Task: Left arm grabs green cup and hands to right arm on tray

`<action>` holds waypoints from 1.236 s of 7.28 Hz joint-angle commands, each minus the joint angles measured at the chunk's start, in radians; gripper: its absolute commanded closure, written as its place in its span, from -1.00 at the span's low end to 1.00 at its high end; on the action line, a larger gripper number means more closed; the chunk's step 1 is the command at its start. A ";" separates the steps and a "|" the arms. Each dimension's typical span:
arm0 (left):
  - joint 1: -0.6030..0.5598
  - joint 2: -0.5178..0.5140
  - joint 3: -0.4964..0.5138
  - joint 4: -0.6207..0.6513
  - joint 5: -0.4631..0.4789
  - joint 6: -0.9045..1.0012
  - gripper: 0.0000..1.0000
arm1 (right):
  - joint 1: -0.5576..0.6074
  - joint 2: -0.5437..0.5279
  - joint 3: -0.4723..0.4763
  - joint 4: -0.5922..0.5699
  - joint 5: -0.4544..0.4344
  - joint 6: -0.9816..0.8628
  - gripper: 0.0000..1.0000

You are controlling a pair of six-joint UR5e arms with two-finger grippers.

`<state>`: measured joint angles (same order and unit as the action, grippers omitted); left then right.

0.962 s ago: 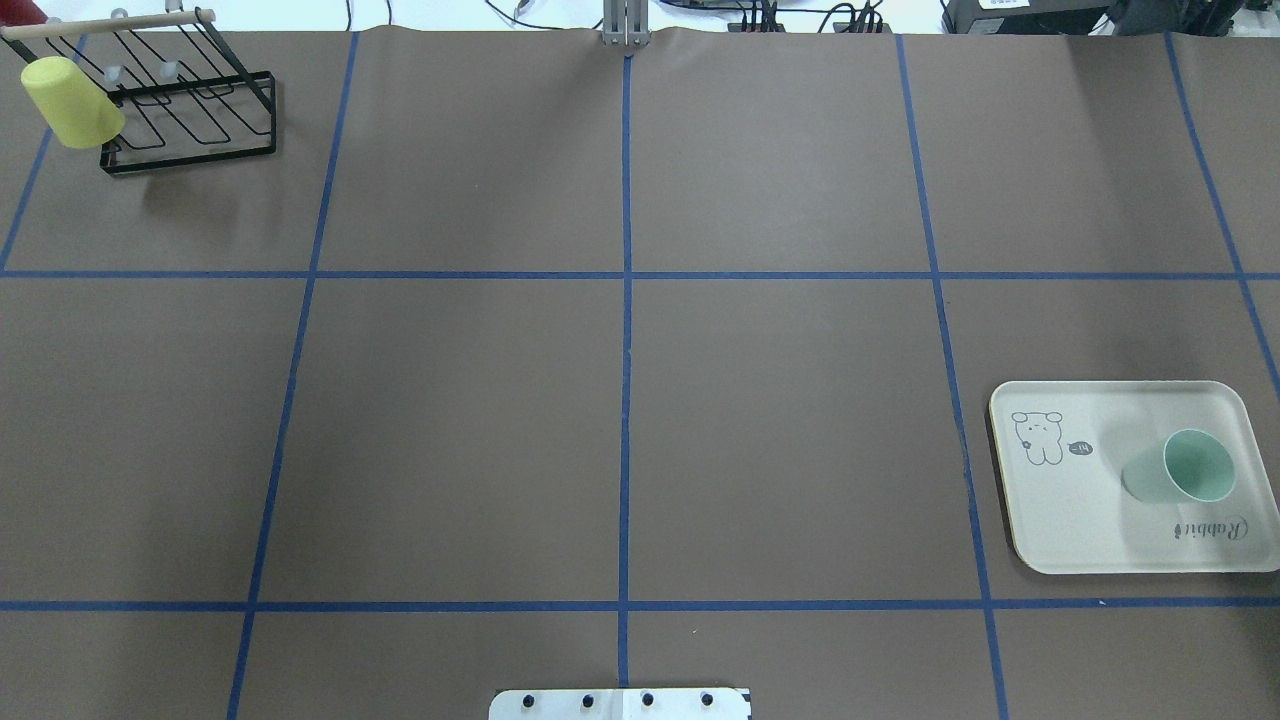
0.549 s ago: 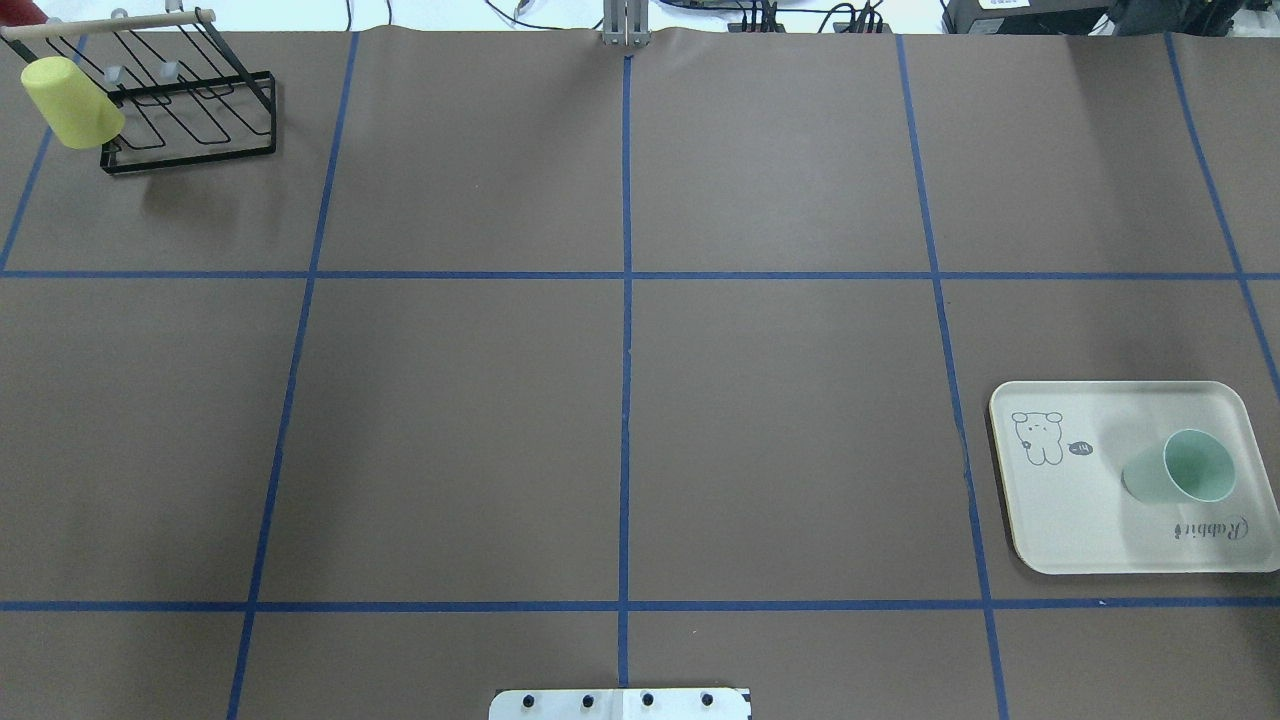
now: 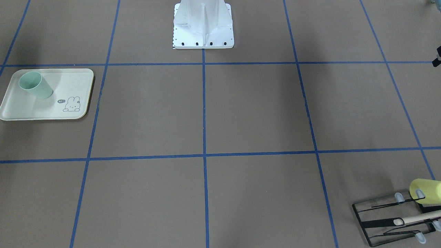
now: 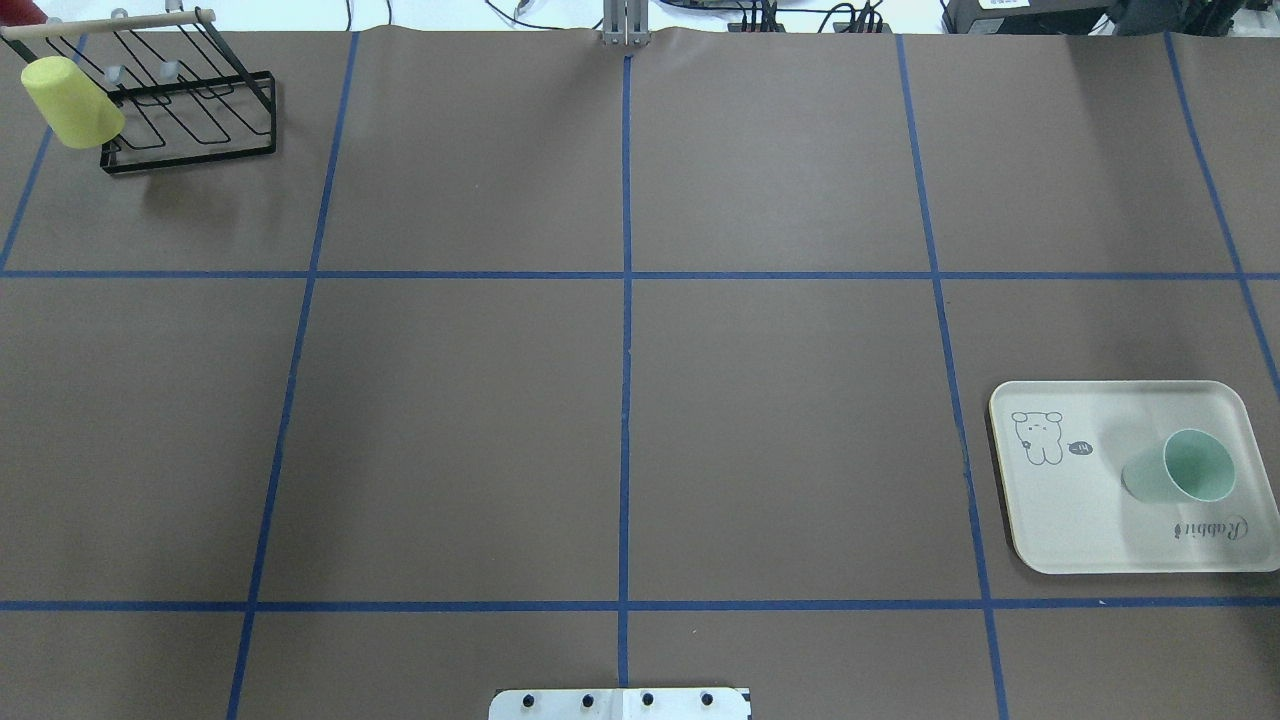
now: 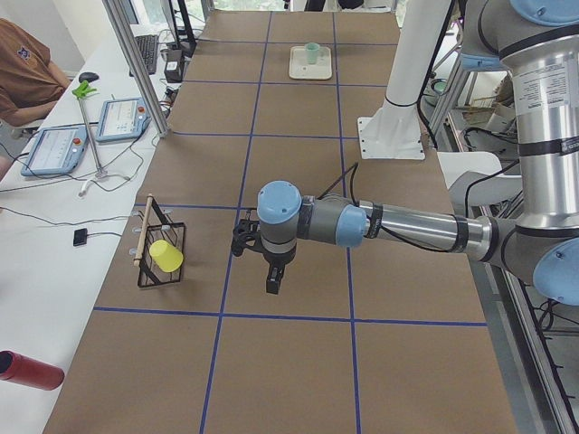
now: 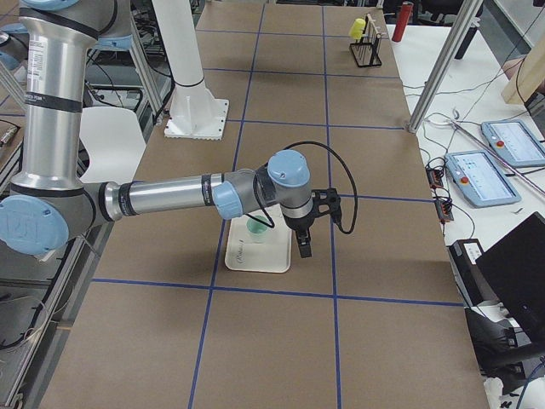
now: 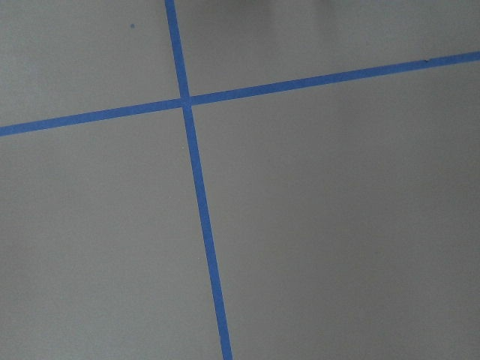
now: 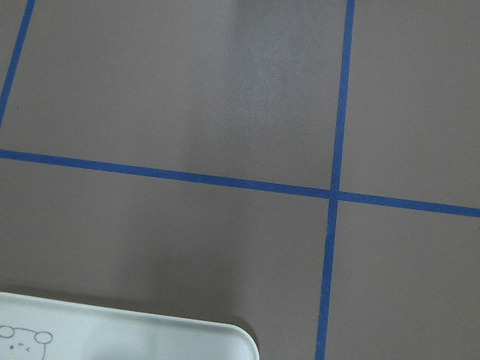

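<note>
The left gripper (image 5: pixel 272 282) hangs over the worktop (image 4: pixel 450 430), well apart from the green cup (image 4: pixel 1180 478) — open or closed, I cannot tell. The right gripper (image 6: pixel 305 247) hangs near the tray (image 4: pixel 1060 530), where the cup stands — again I cannot tell.

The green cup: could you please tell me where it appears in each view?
Front-facing: green cup upper left, on the tray.
Overhead: green cup lower right.
Exterior left: green cup top centre.
Exterior right: green cup centre, below the right arm.
Left wrist: absent.
Right wrist: absent; tray corner only.
Shared landmark: the tray.
</note>
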<state>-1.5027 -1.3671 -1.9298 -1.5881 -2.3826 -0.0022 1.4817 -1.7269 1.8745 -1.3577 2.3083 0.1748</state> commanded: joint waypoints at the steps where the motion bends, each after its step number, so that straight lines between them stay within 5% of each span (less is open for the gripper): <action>1: -0.001 0.000 -0.008 0.000 -0.001 -0.004 -1.00 | 0.006 -0.008 -0.005 0.000 0.000 -0.017 -1.00; 9: 0.001 0.000 0.021 -0.006 0.002 -0.005 -1.00 | 0.005 -0.011 -0.009 -0.003 0.006 -0.029 -1.00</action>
<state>-1.5017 -1.3668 -1.9096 -1.5975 -2.3824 -0.0051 1.4857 -1.7375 1.8659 -1.3604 2.3160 0.1458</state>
